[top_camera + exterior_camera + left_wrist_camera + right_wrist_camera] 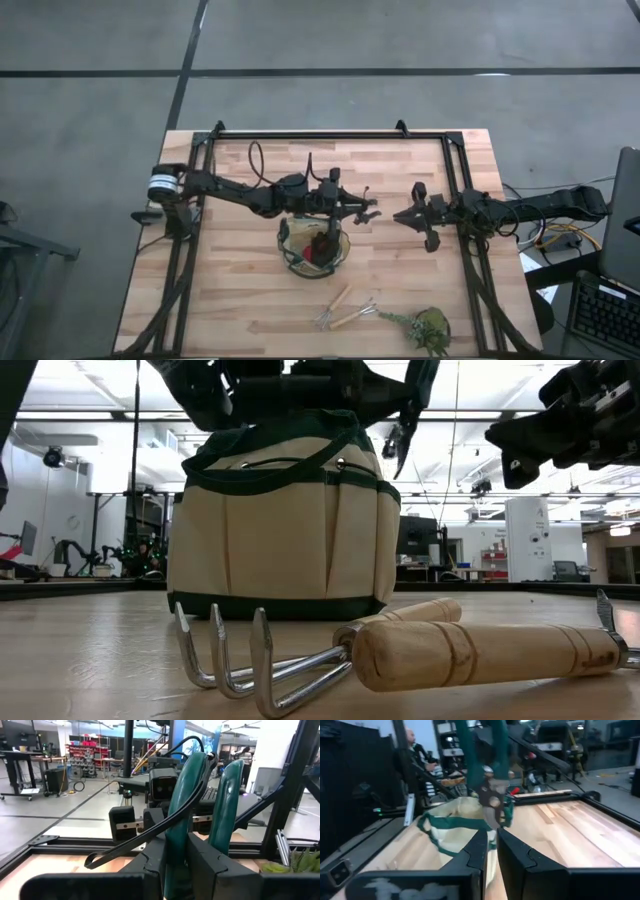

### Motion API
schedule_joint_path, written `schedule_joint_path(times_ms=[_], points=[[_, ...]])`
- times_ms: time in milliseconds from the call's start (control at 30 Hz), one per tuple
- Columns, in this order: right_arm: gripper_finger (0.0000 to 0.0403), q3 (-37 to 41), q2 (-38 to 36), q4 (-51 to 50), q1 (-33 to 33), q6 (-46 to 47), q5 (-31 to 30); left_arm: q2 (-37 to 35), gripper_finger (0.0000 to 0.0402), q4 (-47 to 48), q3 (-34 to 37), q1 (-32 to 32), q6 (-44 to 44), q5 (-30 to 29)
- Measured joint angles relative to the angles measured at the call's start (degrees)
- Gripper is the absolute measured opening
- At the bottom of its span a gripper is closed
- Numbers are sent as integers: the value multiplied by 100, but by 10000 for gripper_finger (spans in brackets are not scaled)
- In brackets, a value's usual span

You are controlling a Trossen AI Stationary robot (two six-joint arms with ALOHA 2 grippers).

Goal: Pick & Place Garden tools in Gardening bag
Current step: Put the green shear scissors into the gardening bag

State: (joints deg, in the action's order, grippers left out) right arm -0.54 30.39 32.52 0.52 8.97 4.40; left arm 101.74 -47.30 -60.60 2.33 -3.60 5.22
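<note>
1. Left gripper [352, 208], just past the 2 o'clock rim of the round tan fabric gardening bag with dark green trim [313, 247], is clenched on the green-handled metal pruning shears [200, 810], probably staged for handing to the right gripper.
2. Right gripper [405, 217] waits at the bag's 3 o'clock, fingers closed, empty.
3. Wooden-handled fork tools [342, 308] lie at 6 o'clock, not yet bagged.

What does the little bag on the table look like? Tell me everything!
The gardening bag is a small round tote of soft tan cloth with a dark green rim, a green base band and looped green handles. Stitched pockets ring its outside. It stands upright and open near the middle of the wooden table, with something red inside. The left gripper hangs above its rim, holding green-handled shears.
</note>
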Motion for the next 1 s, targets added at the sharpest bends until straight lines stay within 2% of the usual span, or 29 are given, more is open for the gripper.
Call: schedule_joint_path(times_ms=[133, 533, 733, 1000], points=[[63, 0, 10, 6, 0, -17, 19, 164, 60, -277, 0, 4, -112, 140], [189, 0, 2, 507, 0, -187, 91, 498, 60, -606, -2, -37, -249, 128], [195, 0, 9, 892, 8, -316, 332, 548, 60, -684, -24, -39, -308, 120], [196, 0, 13, 922, 8, -341, 315, 556, 60, -428, -185, -39, -436, 41]])
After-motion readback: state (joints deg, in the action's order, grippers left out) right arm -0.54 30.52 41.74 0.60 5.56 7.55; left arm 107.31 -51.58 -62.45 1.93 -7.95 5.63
